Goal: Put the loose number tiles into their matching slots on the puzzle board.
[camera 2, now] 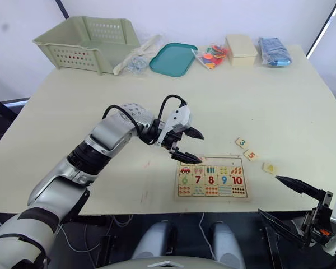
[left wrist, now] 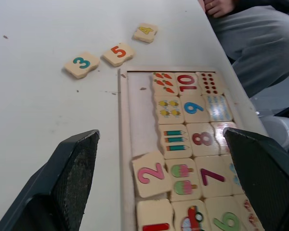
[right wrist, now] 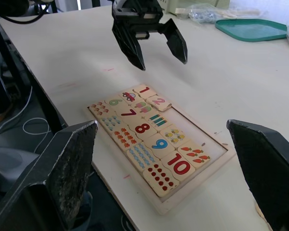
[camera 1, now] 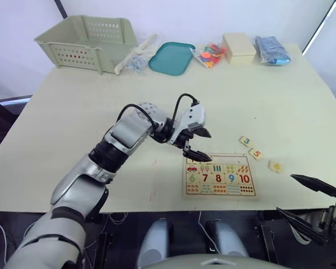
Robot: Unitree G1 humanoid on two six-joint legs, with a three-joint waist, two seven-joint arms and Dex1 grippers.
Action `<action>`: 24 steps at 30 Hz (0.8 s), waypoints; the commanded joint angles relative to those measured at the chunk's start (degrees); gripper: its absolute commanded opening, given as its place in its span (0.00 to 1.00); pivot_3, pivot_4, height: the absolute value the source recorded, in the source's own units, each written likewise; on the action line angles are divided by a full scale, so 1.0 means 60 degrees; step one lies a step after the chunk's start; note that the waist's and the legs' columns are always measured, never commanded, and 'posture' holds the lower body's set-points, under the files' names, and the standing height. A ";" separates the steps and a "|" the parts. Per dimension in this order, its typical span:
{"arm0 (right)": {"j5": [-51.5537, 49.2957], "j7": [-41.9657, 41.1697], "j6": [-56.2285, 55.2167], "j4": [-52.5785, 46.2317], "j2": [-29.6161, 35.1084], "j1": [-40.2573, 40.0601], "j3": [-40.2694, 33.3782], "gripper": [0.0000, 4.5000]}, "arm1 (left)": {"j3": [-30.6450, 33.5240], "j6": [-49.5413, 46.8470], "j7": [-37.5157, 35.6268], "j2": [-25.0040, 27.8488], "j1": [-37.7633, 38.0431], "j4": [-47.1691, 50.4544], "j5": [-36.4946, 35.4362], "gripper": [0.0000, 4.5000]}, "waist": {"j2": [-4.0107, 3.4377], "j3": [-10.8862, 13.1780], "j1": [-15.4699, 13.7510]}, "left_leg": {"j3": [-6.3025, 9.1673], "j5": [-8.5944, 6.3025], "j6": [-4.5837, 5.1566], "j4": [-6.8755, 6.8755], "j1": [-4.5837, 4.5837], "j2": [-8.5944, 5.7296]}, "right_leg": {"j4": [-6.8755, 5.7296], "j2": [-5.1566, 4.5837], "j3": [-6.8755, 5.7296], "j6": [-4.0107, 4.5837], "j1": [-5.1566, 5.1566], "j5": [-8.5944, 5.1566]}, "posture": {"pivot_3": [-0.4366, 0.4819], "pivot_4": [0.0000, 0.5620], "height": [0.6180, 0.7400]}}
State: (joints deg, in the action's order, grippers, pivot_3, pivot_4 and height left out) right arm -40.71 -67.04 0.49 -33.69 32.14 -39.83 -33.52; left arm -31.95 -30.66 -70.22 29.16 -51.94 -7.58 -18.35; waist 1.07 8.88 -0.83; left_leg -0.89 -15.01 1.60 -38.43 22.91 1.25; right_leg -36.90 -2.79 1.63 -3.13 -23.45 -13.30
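Left gripper (camera 1: pixel 197 143) spread open and empty, poised above the puzzle board's (camera 1: pixel 220 193) far-left corner, over the 2 tile (left wrist: pixel 151 174) lying askew in its slot. Probably best nudged square, then pressed flat. Right gripper (camera 1: pixel 305 199) also open, holding nothing, off the table's near edge. Loose 3 tile (camera 1: pixel 246 141), 5 tile (camera 1: pixel 256 153) and 4 tile (camera 1: pixel 275 166) resting on the table beyond the board's far-right corner: pale wood, coloured digits.

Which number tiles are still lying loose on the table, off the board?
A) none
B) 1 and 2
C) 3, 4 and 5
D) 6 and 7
C: the 3 tile, 5 tile and 4 tile lie on the table beside the puzzle board, while 1 and 2 sit in its slot row.
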 commanded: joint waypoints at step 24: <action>-0.0079 0.0218 -0.0028 -0.0366 0.0111 0.0076 0.0097 1.00 | -0.0004 0.0958 -0.0774 -0.0282 0.0970 0.0593 0.1702 0.02 | -0.0001 -0.0001 -0.0001 | 0.0001 0.0000 0.0000 0.0000 -0.0001 0.0002 | -0.0001 0.0000 -0.0001 -0.0002 0.0000 0.0001 | 0.48 0.27 1.00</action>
State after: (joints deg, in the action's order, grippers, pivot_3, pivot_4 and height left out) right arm -40.62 -66.10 0.65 -33.77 32.27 -39.45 -32.40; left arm -32.11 -25.63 -74.71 27.82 -46.40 -5.77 -8.52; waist 1.06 8.88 -0.83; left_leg -0.88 -15.01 1.59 -38.44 22.90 1.26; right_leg -36.90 -2.79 1.63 -3.14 -23.45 -13.29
